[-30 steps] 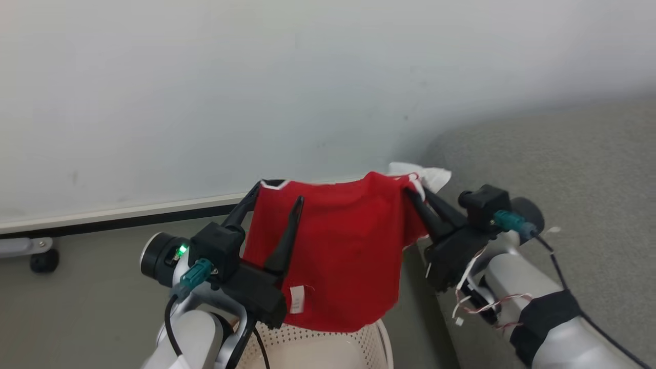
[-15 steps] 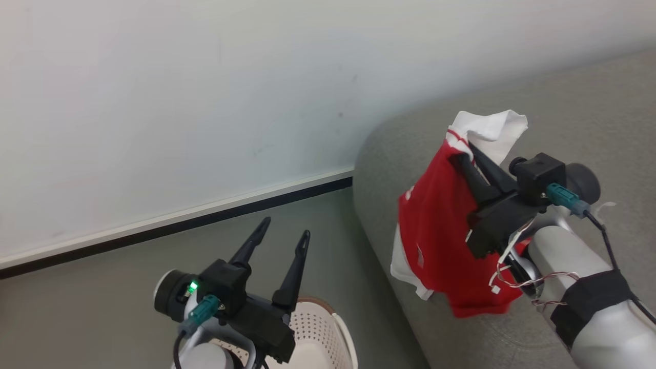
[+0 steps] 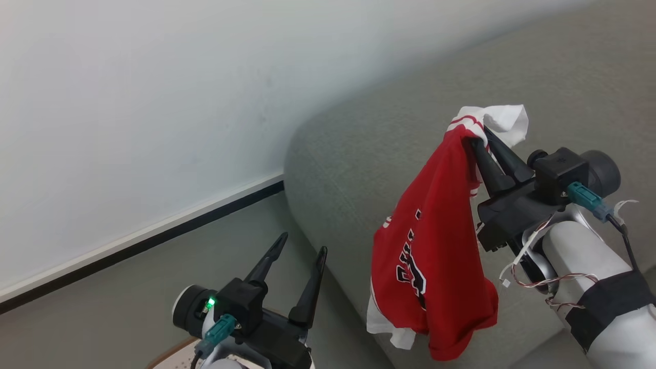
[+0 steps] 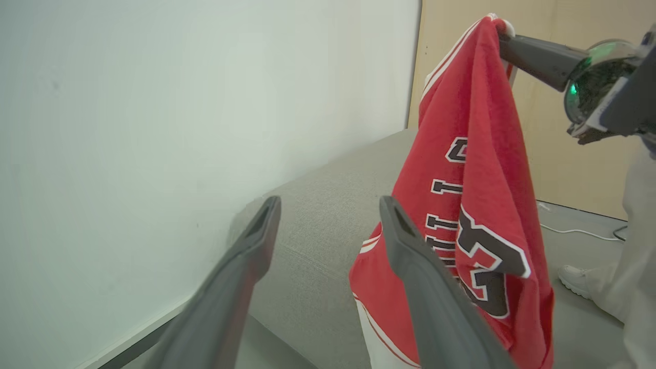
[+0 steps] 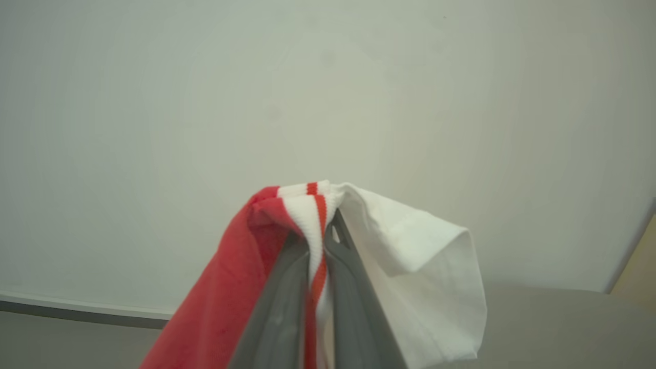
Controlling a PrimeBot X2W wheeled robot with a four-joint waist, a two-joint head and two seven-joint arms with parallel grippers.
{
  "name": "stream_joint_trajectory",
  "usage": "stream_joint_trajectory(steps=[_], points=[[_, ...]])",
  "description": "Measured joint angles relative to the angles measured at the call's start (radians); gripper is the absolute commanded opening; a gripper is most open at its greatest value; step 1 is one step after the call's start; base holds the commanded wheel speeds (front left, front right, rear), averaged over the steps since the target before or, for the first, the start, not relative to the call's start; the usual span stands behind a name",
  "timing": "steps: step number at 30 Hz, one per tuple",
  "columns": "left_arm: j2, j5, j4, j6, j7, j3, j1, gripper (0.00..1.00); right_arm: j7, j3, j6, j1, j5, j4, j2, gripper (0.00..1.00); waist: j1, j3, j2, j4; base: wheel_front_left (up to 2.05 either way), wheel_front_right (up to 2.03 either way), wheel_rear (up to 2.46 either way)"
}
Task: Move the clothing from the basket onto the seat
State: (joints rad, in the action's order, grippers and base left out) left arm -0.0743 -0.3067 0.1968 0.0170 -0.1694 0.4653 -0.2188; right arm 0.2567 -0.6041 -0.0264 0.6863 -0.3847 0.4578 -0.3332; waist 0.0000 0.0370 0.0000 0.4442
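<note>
A piece of the clothing [image 3: 435, 246], red with a dark white-edged number and white lining, hangs from my right gripper [image 3: 477, 136], which is shut on its striped trim. It dangles over the front edge of the light-grey seat [image 3: 359, 154], its lower hem close to the cushion. The right wrist view shows the right gripper [image 5: 328, 230] pinching that trim, with red cloth [image 5: 230, 287] falling to the left. My left gripper [image 3: 303, 243] stands open and empty, low beside the seat's end. In the left wrist view the left gripper [image 4: 330, 205] points at the seat [image 4: 318, 215] and the hanging clothing [image 4: 476, 154]. A sliver of the basket [image 3: 171, 356] shows beneath it.
A white wall [image 3: 128, 102] with a dark baseboard [image 3: 154, 238] runs behind the grey floor [image 3: 128, 297]. In the left wrist view a beige panel [image 4: 564, 128] stands beyond the seat. A person's white shoe [image 4: 576, 279], a pale trouser leg and a cable [image 4: 579, 231] are on the floor at the right.
My left gripper has come away from the red garment and stayed open. The right gripper alone has carried it from above the basket to over the seat. The head camera has turned right.
</note>
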Motion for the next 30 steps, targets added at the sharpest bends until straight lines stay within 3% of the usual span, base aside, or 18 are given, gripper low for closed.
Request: stream_joint_trajectory(steps=[5, 11, 16, 30], points=[[0.005, 0.003, 0.002, 0.001, -0.001, 0.021, -0.001, 1.00, -0.002, -0.007, -0.011, 0.011, 0.011, -0.014, -0.021, 0.00, -0.0001, -0.012, 0.0000, 0.055, 0.00, 0.00, 0.00], [0.009, 0.015, 0.000, 0.001, -0.001, 0.042, -0.011, 1.00, -0.028, -0.022, -0.036, 0.079, 0.025, -0.010, -0.025, 0.00, 0.0000, -0.050, 0.0000, 0.065, 0.00, 0.00, 0.00], [0.002, 0.028, -0.035, 0.001, 0.000, 0.050, -0.019, 1.00, -0.055, 0.018, -0.040, 0.188, 0.023, 0.008, -0.048, 0.00, 0.0000, -0.096, 0.0000, 0.041, 0.00, 0.00, 0.00], [-0.092, 0.089, -0.181, 0.011, 0.035, 0.045, -0.068, 1.00, -0.134, 0.157, -0.035, 0.521, 0.007, 0.110, -0.152, 0.00, 0.0001, -0.265, 0.0001, -0.064, 0.00, 0.00, 0.00]])
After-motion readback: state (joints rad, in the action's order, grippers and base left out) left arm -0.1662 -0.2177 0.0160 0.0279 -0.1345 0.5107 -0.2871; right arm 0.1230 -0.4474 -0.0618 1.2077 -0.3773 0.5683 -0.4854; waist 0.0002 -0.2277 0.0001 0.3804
